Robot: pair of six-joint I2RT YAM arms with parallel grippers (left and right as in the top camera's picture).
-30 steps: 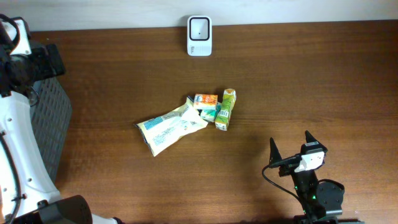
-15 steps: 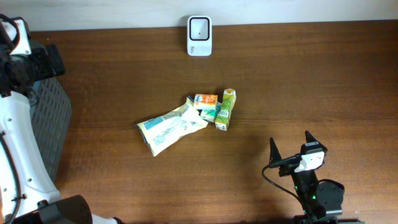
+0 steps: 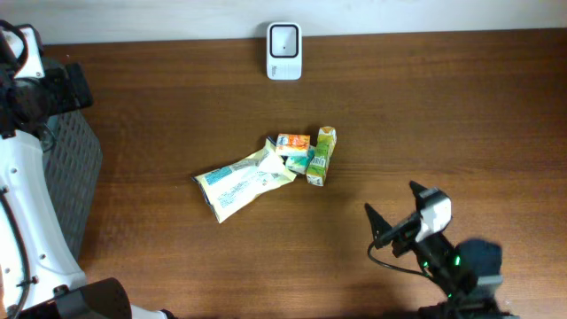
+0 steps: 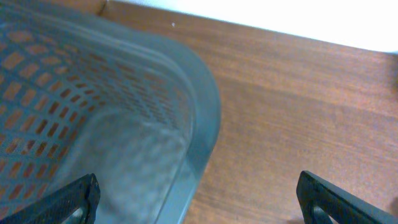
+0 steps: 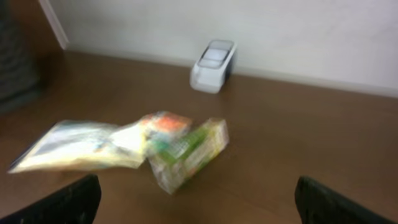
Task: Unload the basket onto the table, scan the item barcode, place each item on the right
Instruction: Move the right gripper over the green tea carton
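Blurred green carton (image 5: 189,154) lies beside a pale packet (image 5: 74,148), scanner (image 5: 213,65) behind.

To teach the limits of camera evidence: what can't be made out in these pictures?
Barcodes on the green carton, orange pack and white pouch: too small overhead, blurred in the right wrist view.
The teal item: wedged among the others overhead and too small to identify.
The basket: cut off by the frame edges in the left wrist view and partly behind the left arm overhead, so much of its inside is unseen.
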